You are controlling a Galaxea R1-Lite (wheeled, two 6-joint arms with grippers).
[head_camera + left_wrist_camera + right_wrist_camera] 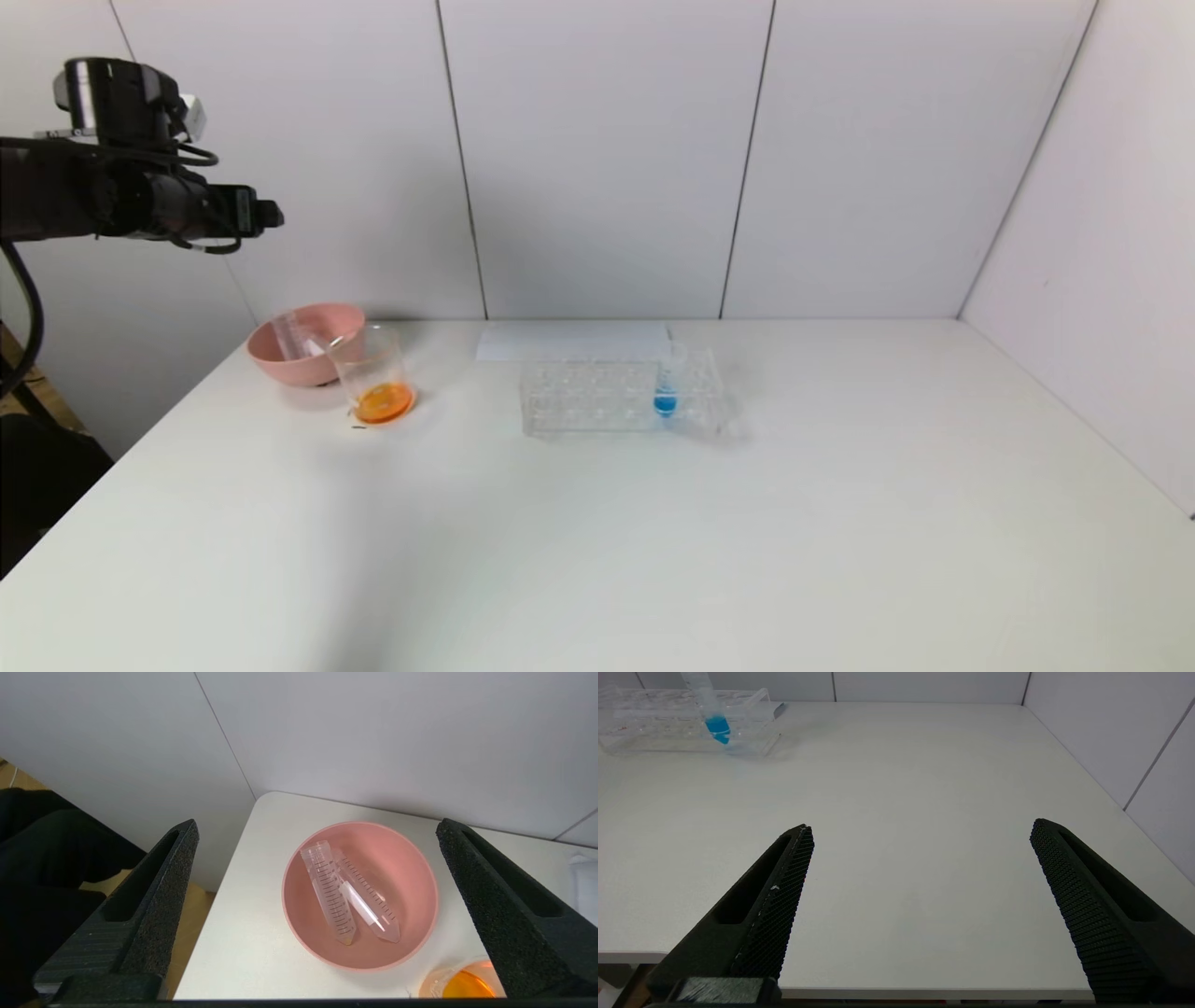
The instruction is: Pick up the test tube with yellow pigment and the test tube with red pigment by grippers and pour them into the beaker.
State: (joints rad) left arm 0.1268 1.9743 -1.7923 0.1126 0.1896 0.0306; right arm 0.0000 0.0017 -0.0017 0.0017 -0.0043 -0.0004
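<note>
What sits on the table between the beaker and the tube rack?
Nothing: in the head view only bare table separates the beaker from the tube rack.

One desk (653, 541) carries everything. On it, toward the upper left of the head frame, stand one pink bowl (280, 359) and one beaker (373, 375) holding orange liquid. Two empty clear tubes (329, 891) lie in the bowl. Near the middle sits one clear rack (588, 397) with one blue-liquid tube (666, 387). One white sheet (569, 341) lies behind it.
</note>
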